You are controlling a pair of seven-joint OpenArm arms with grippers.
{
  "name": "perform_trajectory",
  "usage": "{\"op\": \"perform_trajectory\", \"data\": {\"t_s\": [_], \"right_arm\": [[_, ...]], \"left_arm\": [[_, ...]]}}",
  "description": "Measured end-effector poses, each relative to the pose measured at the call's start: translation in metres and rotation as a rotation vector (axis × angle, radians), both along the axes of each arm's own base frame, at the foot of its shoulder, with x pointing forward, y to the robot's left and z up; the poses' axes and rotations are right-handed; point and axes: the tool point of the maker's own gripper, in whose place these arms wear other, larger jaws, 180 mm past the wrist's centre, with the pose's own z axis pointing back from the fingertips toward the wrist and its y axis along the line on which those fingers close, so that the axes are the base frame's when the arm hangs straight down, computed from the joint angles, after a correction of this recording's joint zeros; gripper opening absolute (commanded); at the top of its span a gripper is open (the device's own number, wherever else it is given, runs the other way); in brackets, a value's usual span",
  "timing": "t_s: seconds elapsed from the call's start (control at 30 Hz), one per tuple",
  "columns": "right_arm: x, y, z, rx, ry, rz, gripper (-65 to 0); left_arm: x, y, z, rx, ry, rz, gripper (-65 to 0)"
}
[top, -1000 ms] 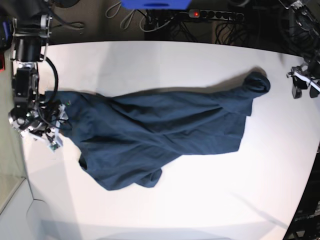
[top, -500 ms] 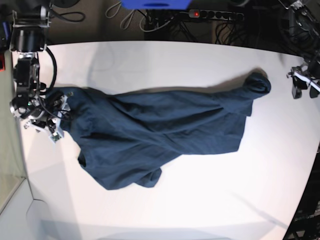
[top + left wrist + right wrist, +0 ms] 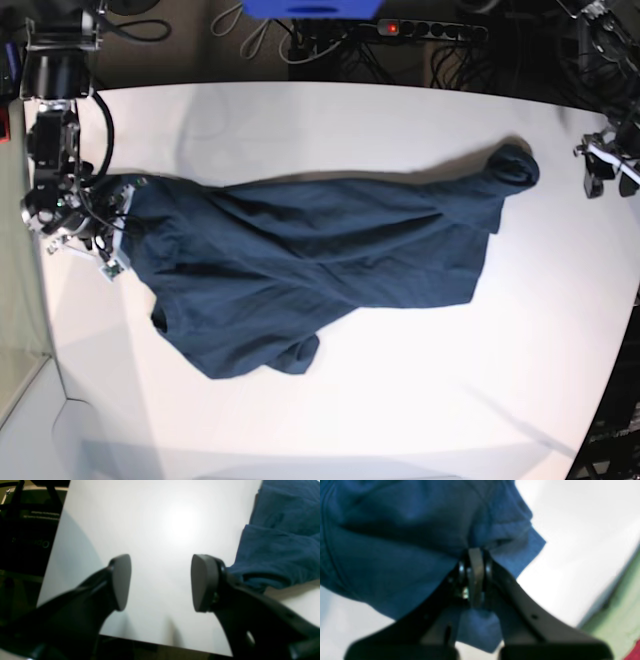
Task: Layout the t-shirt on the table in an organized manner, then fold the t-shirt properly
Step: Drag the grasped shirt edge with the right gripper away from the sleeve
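1. I am clamping my right hand tight on a bunched edge of the dark navy-blue soft cotton t-shirt.
2. My left hand is hanging half-open, empty, over bare desk.
3. The shirt is lying crumpled across the broad white smooth desk.
4. The thin pinch may slip if I am tugging hard.

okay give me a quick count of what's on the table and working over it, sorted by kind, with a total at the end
Dark navy-blue soft fabric t-shirt, crumpled across the table: 1
Large smooth white table: 1
Black robot grippers: 2, the right gripper shut on the shirt's edge, the left gripper open over bare tabletop beside the shirt
Total: 4
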Motion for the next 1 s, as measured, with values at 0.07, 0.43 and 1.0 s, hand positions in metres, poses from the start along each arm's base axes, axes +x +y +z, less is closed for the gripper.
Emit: {"op": "perform_trajectory", "data": {"t_s": [0.07,0.43,1.0], "right_arm": [[-0.001,-0.005,0.019,-0.009,-0.06,-0.016,-65.0],[-0.015,0.029,0.107,-0.09,-0.31,0.084,-65.0],[-0.07,0.035,0.059,-0.07,-0.147,0.117,-65.0]], "left_arm": [[0.0,0.0,0.0,0.003,0.002,-0.001,-27.9],[0.006,-0.005,0.018,0.039,-0.041,-0.019,-27.9],[0.009,-0.012,0.021,0.006,-0.069,-0.03,-27.9]]}}
